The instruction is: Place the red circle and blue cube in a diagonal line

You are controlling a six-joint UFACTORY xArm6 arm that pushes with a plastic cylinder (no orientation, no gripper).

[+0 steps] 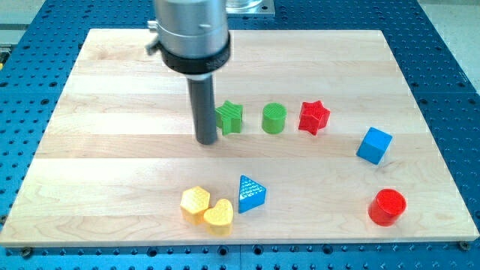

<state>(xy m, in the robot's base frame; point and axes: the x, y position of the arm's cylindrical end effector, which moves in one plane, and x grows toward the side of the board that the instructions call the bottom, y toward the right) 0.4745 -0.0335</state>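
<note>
So our tip (207,140) is sitting on the table (112,82) just beside the green star (230,118), at about its 8 o'clock, nearly touching it. There's no hand on this rig, just the rod, so nothing's grasped or released.

The two blocks we care about are way over toward 3 o'clock on the table: the blue cube (374,145) and, at its 5 o'clock and apart from it, the red circle (387,207). Honestly they already look a bit diagonal to each other.

What could go wrong, as we see it: heading straight toward the cube from here would plough us through the green star, the green circle (274,118) and the red star (313,117), which sit in a row right in the way. The red circle is also close to the table's edge, so an off-centre shove could roll it off or spin it sideways. The blue triangle (251,193), yellow hexagon (195,201) and yellow heart (218,215) are down around 6 o'clock, out of trouble.

No brands, labels or writing we can read anywhere.
</note>
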